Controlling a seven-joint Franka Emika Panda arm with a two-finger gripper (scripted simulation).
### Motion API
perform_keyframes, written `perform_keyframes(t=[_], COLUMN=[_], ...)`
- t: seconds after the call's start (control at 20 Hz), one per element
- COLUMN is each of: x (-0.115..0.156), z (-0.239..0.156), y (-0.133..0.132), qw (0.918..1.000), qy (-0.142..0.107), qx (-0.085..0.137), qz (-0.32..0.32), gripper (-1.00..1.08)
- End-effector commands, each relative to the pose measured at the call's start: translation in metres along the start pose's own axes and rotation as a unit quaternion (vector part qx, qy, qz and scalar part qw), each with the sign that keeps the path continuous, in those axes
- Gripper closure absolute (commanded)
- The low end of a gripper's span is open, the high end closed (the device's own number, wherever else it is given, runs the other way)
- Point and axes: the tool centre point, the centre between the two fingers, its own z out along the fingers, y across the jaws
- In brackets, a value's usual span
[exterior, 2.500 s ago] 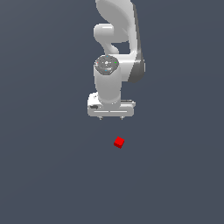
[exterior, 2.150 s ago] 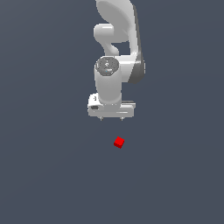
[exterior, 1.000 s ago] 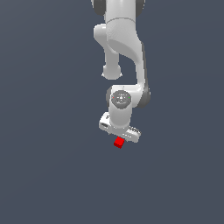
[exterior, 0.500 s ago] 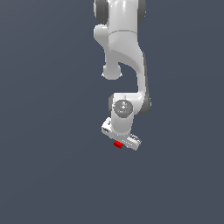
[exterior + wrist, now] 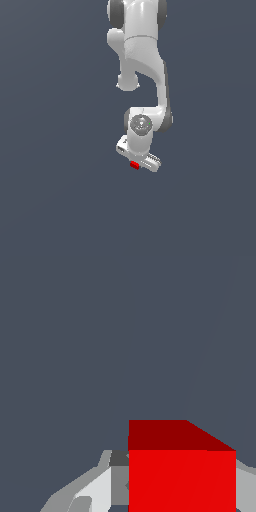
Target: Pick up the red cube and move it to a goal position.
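Observation:
The red cube (image 5: 134,165) is tiny and lies on the dark grey floor, partly covered by the white hand of my gripper (image 5: 136,167), which has come down right over it. In the wrist view the red cube (image 5: 182,476) fills the space between the two grey fingers. One finger (image 5: 118,482) touches one side of it, and the other finger (image 5: 246,487) touches the opposite side. The jaws stand closed against the cube. The fingertips themselves are hidden in the exterior view.
The white arm (image 5: 145,65) reaches down from the upper edge of the exterior view to the hand. Plain dark grey floor (image 5: 60,200) lies all around. No other objects show.
The arm has swung down from above and behind the cube and lowered the hand over it. The cube has stayed in place. In the last half second the hand sank slightly.

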Motion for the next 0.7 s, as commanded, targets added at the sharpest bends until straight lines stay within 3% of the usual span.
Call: perform_keyframes(t=[0.0,0.3,0.65], x=[0.0,0.005,0.036], z=[0.0,-0.006,-0.041], y=[0.0,0.006,0.04], qw=[1.0,1.0,1.0], qy=[0.0,0.0,0.0], qx=[0.0,0.0,0.0], qz=[0.0,0.0,0.001], gripper=[1.08,1.08,1.08])
